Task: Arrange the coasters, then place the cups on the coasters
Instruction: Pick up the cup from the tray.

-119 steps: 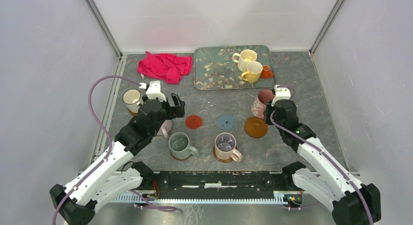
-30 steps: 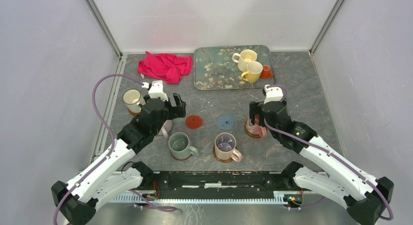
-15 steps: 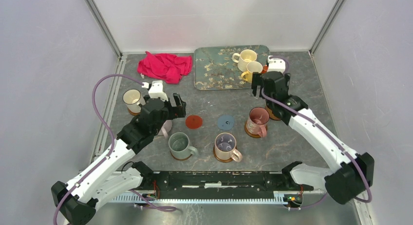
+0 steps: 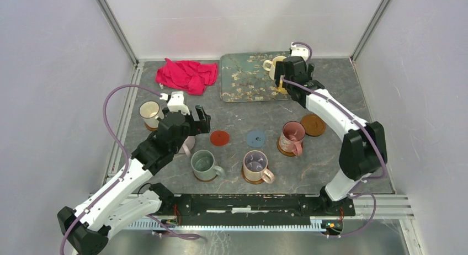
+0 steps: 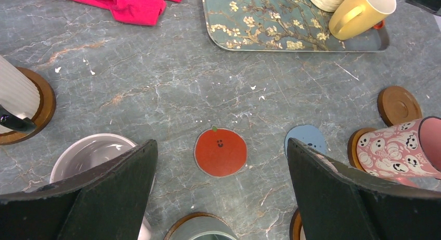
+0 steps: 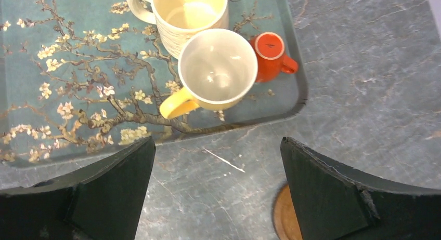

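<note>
Top external: the step in hand looks like fetching the next cup. The right end effector point(image 4: 288, 73) hangs over the tray point(image 4: 243, 78) at the far edge of the tabletop point(image 4: 353, 95), and its arm hides most of the cups there. 3 coasters are bare: amber coaster point(image 4: 313, 125), blue coaster point(image 4: 256, 138), red coaster point(image 4: 219, 137). The pink cup point(image 4: 291, 136) sits on its own coaster just beside the amber one. The grey-green cup point(image 4: 204, 164) and 2 other cups also sit on coasters. The left end effector point(image 4: 187, 122) hovers mid-left and covers another cup. The red cloth point(image 4: 186, 74) is well apart.

Left wrist: jaws spread wide with nothing between them. The red coaster lies on the centre line. The mauve cup point(image 5: 93, 151) is under the left finger; contact cannot be told. There is open room toward the tray.

Right wrist: jaws wide apart and empty, above the tray's near-right corner. The yellow cup point(image 6: 216, 68) is straight ahead, handle toward the camera. It touches the cream cup point(image 6: 182, 11), and the orange cup point(image 6: 268, 50) is just beside it.

The next move likely calls for going forward and down to take the yellow cup by its near wall or handle side. It is tight: neighbours behind and to the right, the tray lip just below. There is free tabletop on the near side for carrying it back to the amber coaster.
</note>
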Controlling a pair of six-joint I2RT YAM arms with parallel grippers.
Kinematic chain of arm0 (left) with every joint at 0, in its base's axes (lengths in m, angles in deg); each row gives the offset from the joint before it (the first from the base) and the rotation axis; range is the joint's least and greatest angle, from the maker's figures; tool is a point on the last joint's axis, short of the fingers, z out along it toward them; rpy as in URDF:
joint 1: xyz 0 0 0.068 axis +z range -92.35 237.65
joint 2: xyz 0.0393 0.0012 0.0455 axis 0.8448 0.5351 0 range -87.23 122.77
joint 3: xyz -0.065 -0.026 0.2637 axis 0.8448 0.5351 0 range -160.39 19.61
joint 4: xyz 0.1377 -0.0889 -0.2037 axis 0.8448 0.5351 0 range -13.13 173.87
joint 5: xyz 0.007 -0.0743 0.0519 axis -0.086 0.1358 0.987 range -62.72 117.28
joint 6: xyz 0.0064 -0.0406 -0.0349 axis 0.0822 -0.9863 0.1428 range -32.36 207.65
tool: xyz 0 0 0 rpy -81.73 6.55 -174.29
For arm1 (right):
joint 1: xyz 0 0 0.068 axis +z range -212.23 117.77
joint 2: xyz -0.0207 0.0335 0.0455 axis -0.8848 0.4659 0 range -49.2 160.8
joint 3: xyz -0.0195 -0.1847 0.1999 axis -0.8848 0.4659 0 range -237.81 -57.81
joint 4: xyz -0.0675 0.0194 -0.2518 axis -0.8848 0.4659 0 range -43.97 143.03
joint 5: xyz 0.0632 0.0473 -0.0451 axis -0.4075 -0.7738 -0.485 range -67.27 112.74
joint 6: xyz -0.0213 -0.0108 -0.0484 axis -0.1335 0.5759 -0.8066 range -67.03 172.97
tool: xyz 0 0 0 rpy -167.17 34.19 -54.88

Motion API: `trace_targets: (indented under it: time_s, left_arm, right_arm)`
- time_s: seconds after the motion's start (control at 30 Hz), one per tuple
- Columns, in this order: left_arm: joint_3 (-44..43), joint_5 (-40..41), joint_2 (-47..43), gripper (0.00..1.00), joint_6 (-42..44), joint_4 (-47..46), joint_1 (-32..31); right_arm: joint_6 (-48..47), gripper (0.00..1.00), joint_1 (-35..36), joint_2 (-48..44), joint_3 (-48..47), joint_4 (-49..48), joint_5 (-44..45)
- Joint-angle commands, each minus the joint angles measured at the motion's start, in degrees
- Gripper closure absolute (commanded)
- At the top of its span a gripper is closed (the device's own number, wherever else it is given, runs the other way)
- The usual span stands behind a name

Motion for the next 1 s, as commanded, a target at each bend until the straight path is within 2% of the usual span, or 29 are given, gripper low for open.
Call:
trace_targets:
  time_s: [0.0, 0.4, 0.97]
  left_arm:
    - [-0.2, -0.7, -1.0, 0.00, -0.5, -2.1, 0.2]
    - [0.0, -0.4, -1.5, 0.00, -0.6, -1.8, 0.2]
    - [0.0, -0.2, -1.4, 0.00, -0.6, -1.7, 0.2]
  right_arm:
    - [3.3, 0.02, -0.2, 4.8, -5.0, -2.8, 1.1]
    - [7.9, 0.02, -1.5, 13.2, -6.9, -5.6, -0.5]
    - [12.3, 0.02, -2.2, 15.8, -6.2, -8.2, -1.8]
